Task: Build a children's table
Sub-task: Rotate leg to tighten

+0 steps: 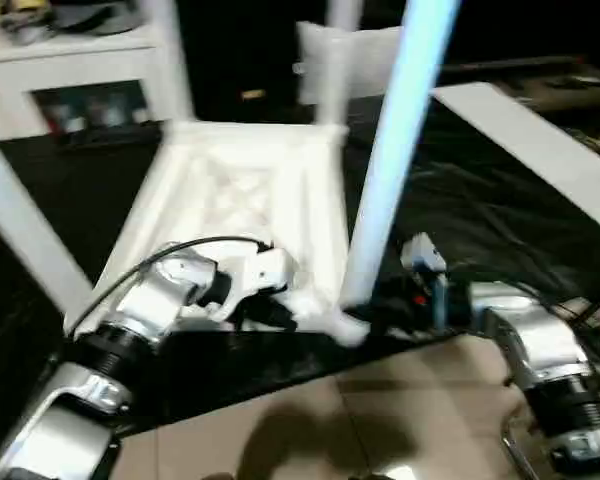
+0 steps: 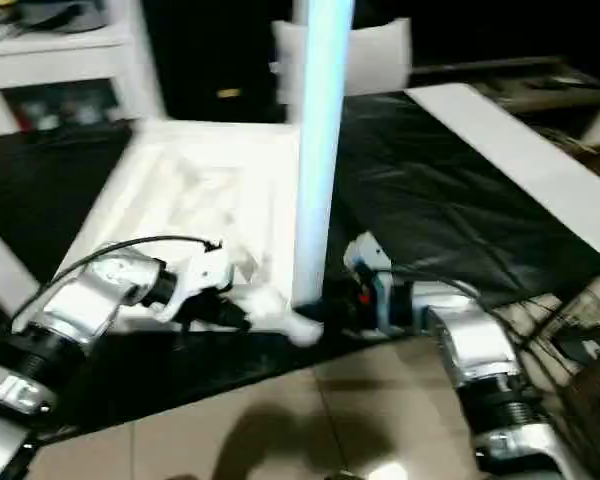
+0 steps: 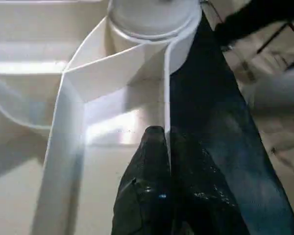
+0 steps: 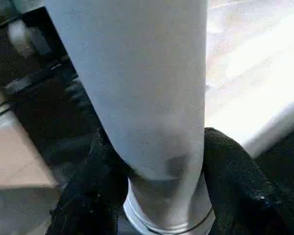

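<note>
Table leg (image 1: 395, 150) top cut off; socket (image 3: 152, 19) half-cropped.

1 tabletop (image 1: 250, 190), 4 legs (image 1: 395, 160), 2 hands (image 1: 270, 315).

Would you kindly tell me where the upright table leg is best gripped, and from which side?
Grip the leg low, just above the corner socket, coming level from the robot's right, clear of the tabletop. It stands upright and tapered, and the right pincer already straddles its round base there.
</note>
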